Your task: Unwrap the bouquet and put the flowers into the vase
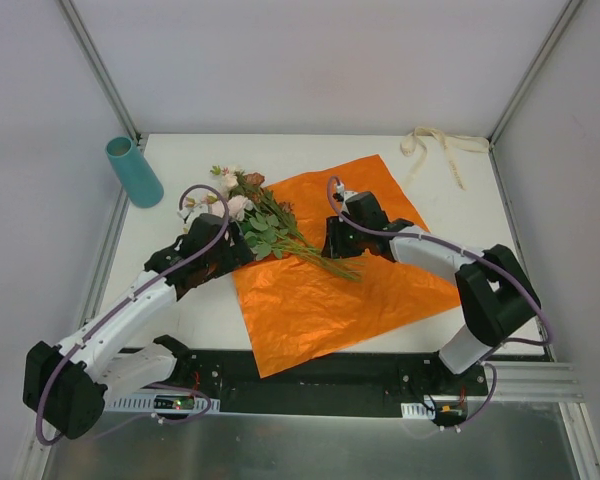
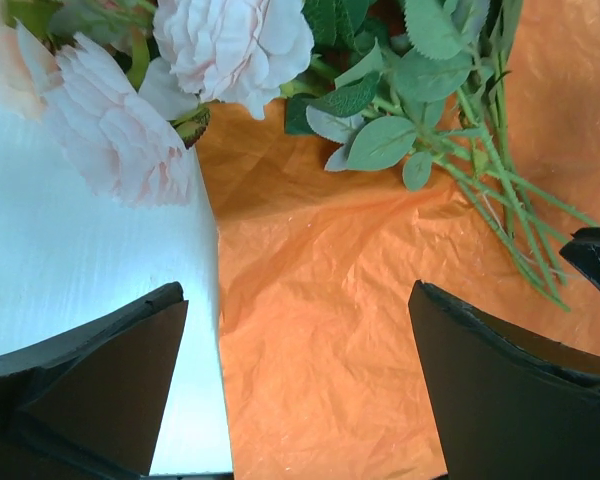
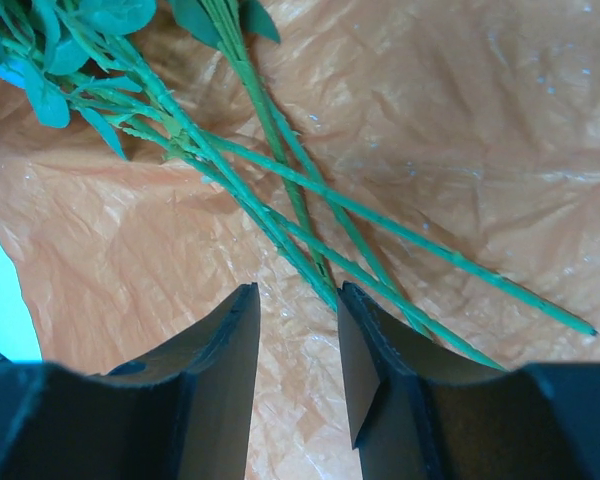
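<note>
The bouquet lies unwrapped. Its flowers, pink and cream roses on green stems, rest across the left part of the flat orange paper, with the heads on the white table. The teal vase stands at the far left corner. My left gripper hovers wide open over the paper's left edge, just short of the pink roses, and nothing is between its fingers. My right gripper is open with a narrow gap, low over the paper, its tips right at the stem ends.
A cream ribbon lies loose at the far right corner. Metal frame posts and grey walls close in the table on both sides. The arm bases sit on the black rail at the near edge.
</note>
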You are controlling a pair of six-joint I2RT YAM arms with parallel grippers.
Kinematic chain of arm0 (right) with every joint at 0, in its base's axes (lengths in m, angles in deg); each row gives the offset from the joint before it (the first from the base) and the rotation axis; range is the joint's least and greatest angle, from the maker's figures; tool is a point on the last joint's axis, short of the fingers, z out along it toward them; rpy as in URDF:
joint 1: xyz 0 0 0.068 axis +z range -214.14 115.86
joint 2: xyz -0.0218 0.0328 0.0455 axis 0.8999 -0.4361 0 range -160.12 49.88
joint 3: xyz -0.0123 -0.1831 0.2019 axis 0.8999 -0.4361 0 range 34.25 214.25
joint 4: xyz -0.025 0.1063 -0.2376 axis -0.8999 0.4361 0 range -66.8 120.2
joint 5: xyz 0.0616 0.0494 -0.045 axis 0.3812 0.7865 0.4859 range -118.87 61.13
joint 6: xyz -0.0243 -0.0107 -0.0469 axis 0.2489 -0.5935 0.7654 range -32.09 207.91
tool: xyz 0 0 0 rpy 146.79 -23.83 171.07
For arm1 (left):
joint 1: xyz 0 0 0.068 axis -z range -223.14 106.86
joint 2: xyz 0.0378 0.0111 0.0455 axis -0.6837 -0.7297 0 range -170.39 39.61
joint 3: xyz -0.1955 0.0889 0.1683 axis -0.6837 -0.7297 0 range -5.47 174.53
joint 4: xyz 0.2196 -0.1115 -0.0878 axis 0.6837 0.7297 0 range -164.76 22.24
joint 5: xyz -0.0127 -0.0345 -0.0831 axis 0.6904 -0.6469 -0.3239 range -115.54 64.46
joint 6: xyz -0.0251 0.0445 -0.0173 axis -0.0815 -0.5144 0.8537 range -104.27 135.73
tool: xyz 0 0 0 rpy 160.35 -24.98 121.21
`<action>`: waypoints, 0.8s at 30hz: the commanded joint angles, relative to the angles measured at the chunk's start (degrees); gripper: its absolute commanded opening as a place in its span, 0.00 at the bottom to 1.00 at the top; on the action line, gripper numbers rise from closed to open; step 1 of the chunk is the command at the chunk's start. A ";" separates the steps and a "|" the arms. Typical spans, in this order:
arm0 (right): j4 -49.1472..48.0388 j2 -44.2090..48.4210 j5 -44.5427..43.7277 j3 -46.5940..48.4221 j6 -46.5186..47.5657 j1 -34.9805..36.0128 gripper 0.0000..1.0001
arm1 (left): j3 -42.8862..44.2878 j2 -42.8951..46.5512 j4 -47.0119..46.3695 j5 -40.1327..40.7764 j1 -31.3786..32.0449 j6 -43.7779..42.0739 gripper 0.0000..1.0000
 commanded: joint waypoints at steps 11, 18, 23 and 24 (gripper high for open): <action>0.11 -8.62 3.93 7.20 6.94 1.23 0.42 | 2.39 -3.67 -0.66 -20.94 -8.20 -2.97 0.96; 0.20 -11.08 4.90 7.99 9.92 1.41 0.40 | 0.19 -4.37 -2.59 -22.25 -8.55 -0.95 0.95; 0.28 -11.61 4.11 7.82 10.89 1.49 0.39 | 0.36 -6.04 -3.30 -23.22 -8.64 -0.60 0.93; 0.11 -11.53 3.93 7.73 10.98 1.49 0.38 | 0.28 -6.30 -3.47 -23.40 -8.64 -0.51 0.93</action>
